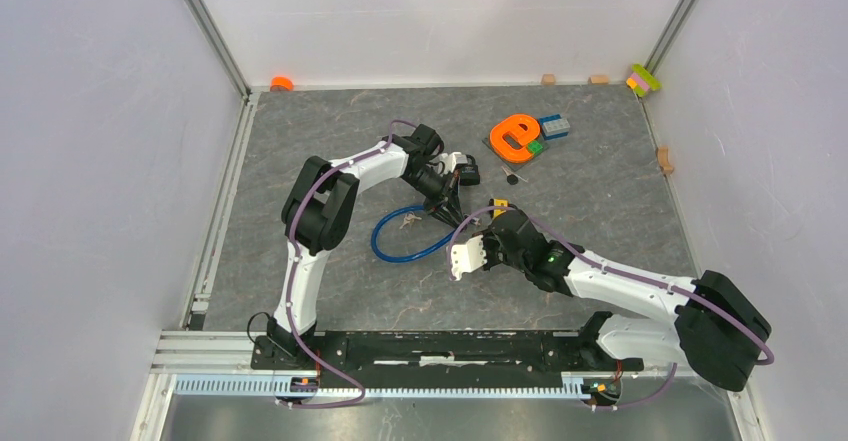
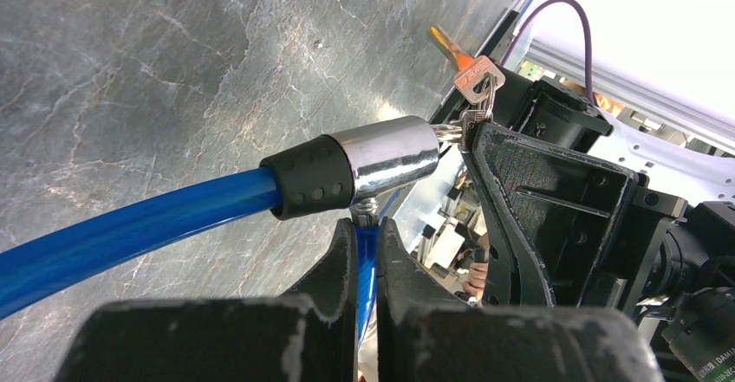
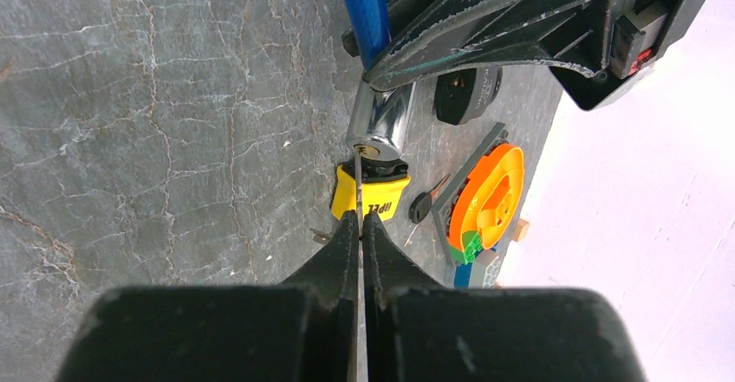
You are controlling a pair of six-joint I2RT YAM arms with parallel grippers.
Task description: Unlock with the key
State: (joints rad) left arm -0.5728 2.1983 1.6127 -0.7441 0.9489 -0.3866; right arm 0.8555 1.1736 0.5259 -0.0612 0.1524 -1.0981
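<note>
**Item:** blue plastic-sheathed cable lock (image 1: 400, 246) — looped on the grey marbled tabletop (image 1: 620, 201), near its middle, between the two arms. The cable ends in a chrome cylinder lock head (image 2: 390, 157) with a black collar.

**Left gripper (image 2: 366, 252):** clamped tight on the blue cable just below the head.

**Right gripper (image 3: 360, 226):** pinched fully together on a thin metal key (image 3: 358, 183), whose blade reaches the keyhole in the head's end face.

**Also listed:** a yellow tag (image 3: 373, 196) just beyond the head, and at the back, just right of the middle, an orange e-shaped toy (image 1: 515, 136).
</note>
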